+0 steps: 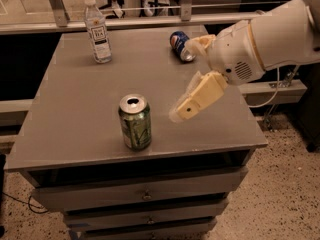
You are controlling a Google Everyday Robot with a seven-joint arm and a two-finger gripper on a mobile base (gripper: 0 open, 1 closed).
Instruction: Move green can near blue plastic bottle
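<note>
The green can (135,122) stands upright on the grey table (65,109), near its front edge, silver top showing. The blue plastic bottle (97,30) stands upright at the table's back left, far from the can. My gripper (185,79) hangs over the right part of the table, to the right of the green can and a little above it, not touching it. It is open and empty, with one finger (200,95) pointing down-left toward the can and the other (200,44) higher up.
A blue, red and white soda can (179,45) lies on its side at the back right, partly behind my upper finger. The table has drawers (145,194) below. A railing (150,19) runs behind the table. Speckled floor lies to the right.
</note>
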